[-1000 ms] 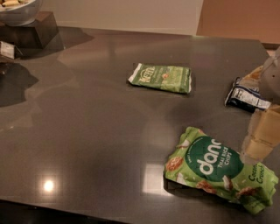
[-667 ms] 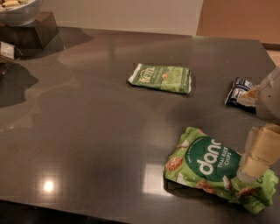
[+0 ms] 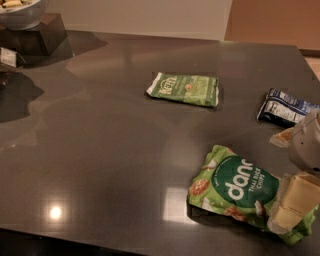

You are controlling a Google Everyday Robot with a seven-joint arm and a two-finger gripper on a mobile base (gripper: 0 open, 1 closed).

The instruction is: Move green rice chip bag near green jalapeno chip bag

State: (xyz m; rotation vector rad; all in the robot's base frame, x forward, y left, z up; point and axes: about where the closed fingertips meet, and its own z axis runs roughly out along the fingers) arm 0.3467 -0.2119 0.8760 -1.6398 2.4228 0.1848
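Lowered since before, gripper point(image 3: 280, 177), fingers point(image 3: 297, 197) spread, overlaps right end of green rice chip bag point(image 3: 235, 187).

A blue-and-white bag point(image 3: 285, 106) lies on the dark table point(image 3: 100, 150); a bowl point(image 3: 22, 12) sits atop a block point(image 3: 37, 39).

Claw point(image 3: 290, 207) at right end of rice bag point(image 3: 232, 187); open table point(image 3: 115, 150) leads to jalapeno bag point(image 3: 184, 89).

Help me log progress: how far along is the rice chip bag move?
Done: the gripper is at the right end of the green rice chip bag. In hand: lowering over it, fingers still open. Left: that bag lies well apart from the green jalapeno chip bag, so the move itself remains.
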